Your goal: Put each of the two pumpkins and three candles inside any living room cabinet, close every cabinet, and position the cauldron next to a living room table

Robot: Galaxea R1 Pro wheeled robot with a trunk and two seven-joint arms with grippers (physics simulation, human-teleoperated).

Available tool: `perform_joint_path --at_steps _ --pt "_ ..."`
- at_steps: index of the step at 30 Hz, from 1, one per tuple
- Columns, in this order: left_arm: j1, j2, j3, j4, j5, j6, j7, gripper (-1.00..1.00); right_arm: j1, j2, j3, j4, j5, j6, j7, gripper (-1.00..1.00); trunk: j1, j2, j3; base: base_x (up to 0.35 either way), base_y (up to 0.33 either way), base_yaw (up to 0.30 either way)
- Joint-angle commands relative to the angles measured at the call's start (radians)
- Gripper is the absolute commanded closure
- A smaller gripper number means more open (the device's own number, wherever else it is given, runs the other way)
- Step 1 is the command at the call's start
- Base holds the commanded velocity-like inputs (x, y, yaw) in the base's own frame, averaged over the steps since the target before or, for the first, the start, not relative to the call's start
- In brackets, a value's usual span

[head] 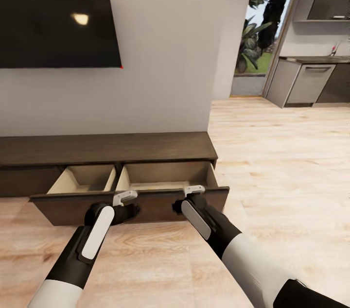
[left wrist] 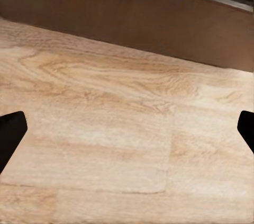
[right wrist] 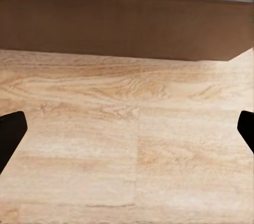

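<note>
In front of the cabinet (head: 107, 150), both arms reach low toward its open drawer front (head: 68, 206), with the left pincer (head: 127, 211) and the right pincer (head: 181, 205) just beside the dark panel. Both wrist views show dark fingertips at opposite edges with bare floor (left wrist: 121, 128) between, so each pincer is spread and pinching nothing. The drawer's two pale compartments (head: 85, 178), behind the front panel, appear bare as far as their visible parts show; no pumpkin, candle or cauldron can be made out near the cabinet. Judged risks: a push delivered by one arm ahead of the other could skew the wide drawer and jam it short of flush, leaving the cabinet not truly closed. Fingers set low on the panel, near the floor, could slip beneath its lower edge and scrape the boards. Closing now, with nothing visibly stored, would likely mean reopening later. The right end of the drawer front (head: 221, 196) projects beyond the cabinet's corner, where the base could catch it in turning.
</note>
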Motion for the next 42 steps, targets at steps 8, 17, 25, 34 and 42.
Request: perform_joint_path --at_steps 8,17,25,34,42 --pt "-0.001 0.000 -0.001 -0.001 0.010 0.000 0.010 -1.00 -0.001 0.000 0.003 -0.001 -0.010 0.000 -0.010 -1.00 0.015 -0.028 -0.013 -0.226 0.000 0.000" --pt "-0.001 0.000 -0.002 -0.001 0.008 -0.007 0.012 -1.00 -0.001 0.000 0.003 -0.001 -0.010 -0.001 -0.009 -1.00 0.049 -0.091 -0.042 -0.024 0.000 0.000" --pt "-0.001 0.001 -0.002 -0.006 -0.002 -0.011 0.015 -1.00 -0.001 0.000 0.003 -0.001 -0.010 -0.004 -0.008 -1.00 0.080 -0.147 -0.067 0.000 0.000 0.000" --pt "0.000 0.005 -0.016 -0.005 -0.007 -0.066 0.015 -1.00 -0.001 -0.006 0.003 -0.001 -0.002 -0.014 -0.008 -1.00 0.114 -0.210 -0.095 0.000 0.000 0.000" --pt "0.001 0.012 -0.018 0.002 -0.060 -0.133 0.015 -1.00 0.000 -0.012 0.031 0.000 0.008 -0.070 -0.007 -1.00 0.145 -0.266 -0.120 0.000 0.000 0.000"
